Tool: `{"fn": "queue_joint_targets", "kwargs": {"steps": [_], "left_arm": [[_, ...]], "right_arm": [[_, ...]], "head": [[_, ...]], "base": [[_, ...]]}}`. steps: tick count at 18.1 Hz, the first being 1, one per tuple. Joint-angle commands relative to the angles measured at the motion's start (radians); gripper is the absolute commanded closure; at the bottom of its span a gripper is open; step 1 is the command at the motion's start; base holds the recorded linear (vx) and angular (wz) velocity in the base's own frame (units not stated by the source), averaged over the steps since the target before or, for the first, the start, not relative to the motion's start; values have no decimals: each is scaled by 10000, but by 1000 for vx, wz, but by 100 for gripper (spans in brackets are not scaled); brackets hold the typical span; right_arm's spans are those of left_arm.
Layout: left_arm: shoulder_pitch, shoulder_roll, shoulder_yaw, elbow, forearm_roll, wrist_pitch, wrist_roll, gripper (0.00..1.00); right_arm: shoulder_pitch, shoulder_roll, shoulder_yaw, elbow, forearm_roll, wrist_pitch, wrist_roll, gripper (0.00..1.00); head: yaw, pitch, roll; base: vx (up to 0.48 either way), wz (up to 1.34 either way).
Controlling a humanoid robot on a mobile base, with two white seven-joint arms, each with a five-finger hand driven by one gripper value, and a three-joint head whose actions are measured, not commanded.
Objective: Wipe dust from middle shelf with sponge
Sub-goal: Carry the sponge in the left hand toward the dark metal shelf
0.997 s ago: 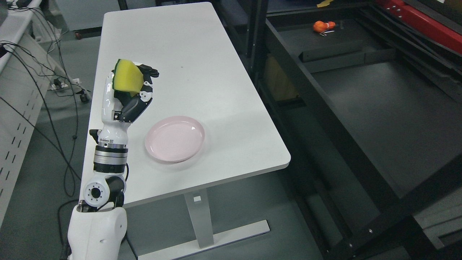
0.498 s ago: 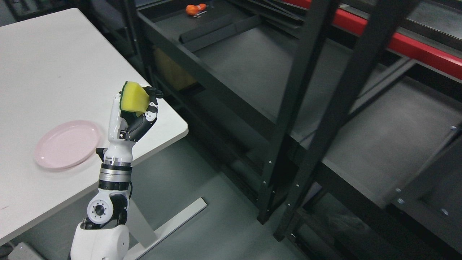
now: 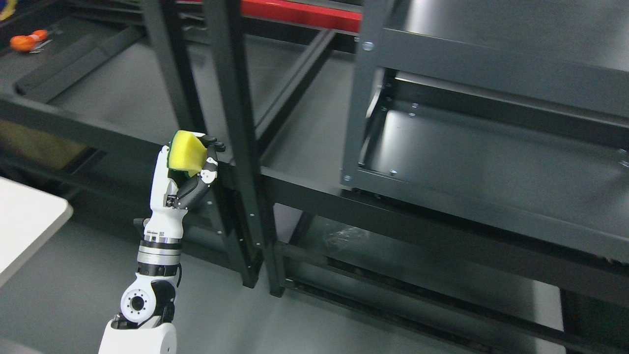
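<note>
No legible text, label, brand, number or sign is found. The black shelving frame (image 3: 304,196), the red beam (image 3: 300,14) at far top, and the white arm casing (image 3: 164,196) carry no readable markings; small print on the wrist is too fine to read.

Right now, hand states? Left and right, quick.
Left hand: closed on the yellow sponge, raised in front of the black shelving.
Right hand: not in view.
</note>
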Motion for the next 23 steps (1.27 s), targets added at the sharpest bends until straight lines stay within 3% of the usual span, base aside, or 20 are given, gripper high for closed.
{"fn": "queue_joint_targets", "kwargs": {"steps": [1,7,10,13,15,18,23], "left_arm": [[566,150,-699,-861,-52,415,-154,99],[768,150,-2770,-1063,-128,586,-354,98],[-88,150,-3704,-1079,-357,616,-354,99],[-979,150,-5603,-1033,-1780,861,-400,99],[-2156,150,-7093,-773,-3311,1213,-918,99],[-4288,150,-7788,-542,-5445,1307,-1794,98],[-8213,150,-8172,-344,-6019,1184,-2011,96]], "right_arm": [[-6,-175,0,-175,0,4,29,0],[-6,-175,0,-175,0,4,29,0],[-6,-175,0,-175,0,4,29,0],[-6,-175,0,-175,0,4,29,0],[-6,-175,0,-175,0,4,29,0],[-6,-175,0,-175,0,4,29,0],[-6,-175,0,-175,0,4,29,0]], "head": [[0,0,0],[0,-3,0],[0,-4,0],[0,-5,0],[0,-4,0],[0,-5,0],[0,-6,0]], "base": [[-119,-1002],[-57,-724],[22,-233],[6,-207],[4,-215],[26,-214],[24,-154]]}}
